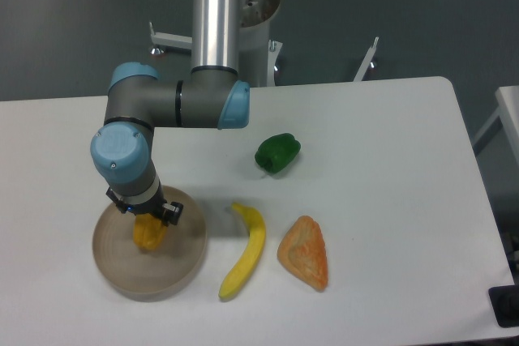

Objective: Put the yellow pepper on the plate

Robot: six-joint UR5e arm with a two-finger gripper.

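White worktop [389,135]; my pincer [148,218] letting go of small lobed yellow-orange pepper [148,232], low over round beige-tan plate [174,269]

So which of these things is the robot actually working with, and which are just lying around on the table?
Part of the job:
- yellow pepper, over the plate, right under the gripper
- plate, the round beige one at the table's front left

Just lying about:
- banana, right of the plate
- orange wedge, right of the banana
- green pepper, farther back
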